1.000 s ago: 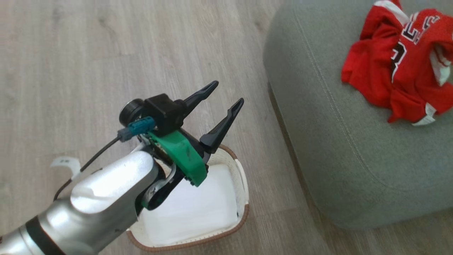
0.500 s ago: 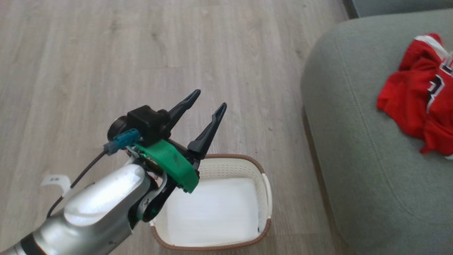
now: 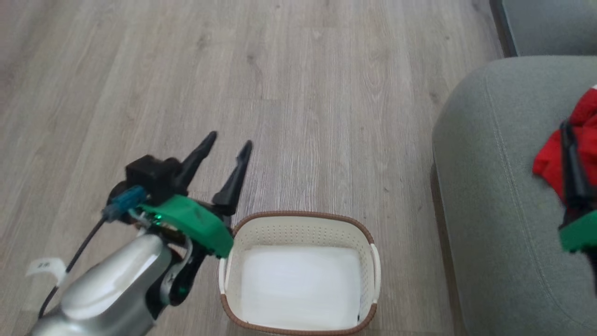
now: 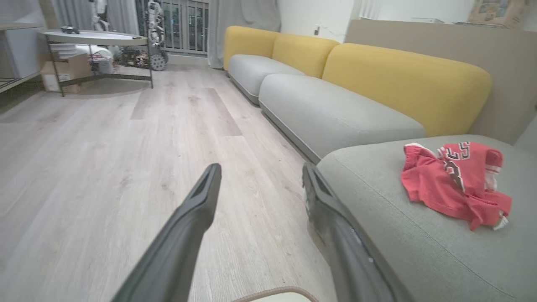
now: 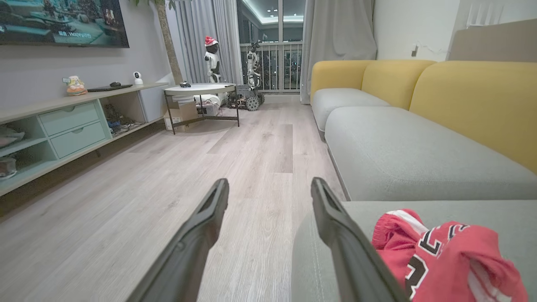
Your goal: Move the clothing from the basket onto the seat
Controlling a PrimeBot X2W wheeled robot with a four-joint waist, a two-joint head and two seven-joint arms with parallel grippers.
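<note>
**Q:** Where did the main things sit, and why?

**A:** The grey sofa seat [image 3: 494, 196] took up the right of the head view. Beside it on the floor stood the round-cornered cream laundry basket [image 3: 298, 227], close enough, I'd judge, for a short carry. Its white bottom showed bare, with nothing red in it. The red jersey clothing [image 4: 455, 184] lay crumpled on the seat, well back from the edge, not in the basket.

**Q:** And the grippers?

**A:** The left gripper [image 3: 229, 140] hung above the floor to the left of the basket, fingers apart, holding nothing. The right gripper [image 5: 269, 183] hovered over the seat beside the jersey, fingers also apart and empty, likely held clear so no fabric snagged.

**Q:** What about the room?

**A:** Pale wood-plank flooring [image 3: 303, 93] ran through a living room. Yellow back cushions [image 4: 402, 79] lined the long sofa. Farther off were grey curtains [image 5: 335, 29], a low shelf unit [image 5: 71, 121] and a round white table [image 5: 199, 89].
</note>
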